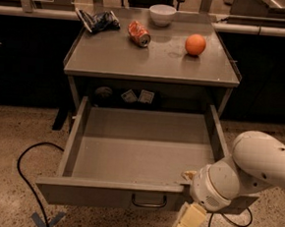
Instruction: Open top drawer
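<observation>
Your top drawer (129, 154) stands pulled far out from under the surface (151, 62), its shallow grey tray in full view and its wire handle (148, 203) facing you. The tool (187, 223) straddles the drawer's front, right of the handle. The tool is fully open.

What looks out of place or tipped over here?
The red can lies on its side on the cabinet top. The top drawer stands wide open; the gripper straddles its front panel.
</observation>
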Tool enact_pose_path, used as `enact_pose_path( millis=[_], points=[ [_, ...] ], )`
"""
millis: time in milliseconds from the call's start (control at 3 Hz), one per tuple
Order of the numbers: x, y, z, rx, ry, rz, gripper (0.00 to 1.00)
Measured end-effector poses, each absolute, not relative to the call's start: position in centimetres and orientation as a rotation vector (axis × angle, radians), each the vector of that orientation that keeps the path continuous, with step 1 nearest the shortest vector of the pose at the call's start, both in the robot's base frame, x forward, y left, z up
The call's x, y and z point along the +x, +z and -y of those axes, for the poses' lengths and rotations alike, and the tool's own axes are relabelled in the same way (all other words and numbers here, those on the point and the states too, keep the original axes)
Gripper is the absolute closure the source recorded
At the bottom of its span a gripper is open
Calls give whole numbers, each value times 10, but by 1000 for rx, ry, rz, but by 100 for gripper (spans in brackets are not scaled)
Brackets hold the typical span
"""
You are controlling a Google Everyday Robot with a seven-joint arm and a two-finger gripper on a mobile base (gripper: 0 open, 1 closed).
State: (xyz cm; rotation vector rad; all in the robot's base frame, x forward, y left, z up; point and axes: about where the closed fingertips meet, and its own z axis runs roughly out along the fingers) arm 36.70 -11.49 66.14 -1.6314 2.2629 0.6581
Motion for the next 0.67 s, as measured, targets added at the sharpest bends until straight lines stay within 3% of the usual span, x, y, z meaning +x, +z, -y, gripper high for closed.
enact_pose_path(
  millis=[667],
  points=[
    [351,659,115,-1617,706,-2288,0]
  ],
)
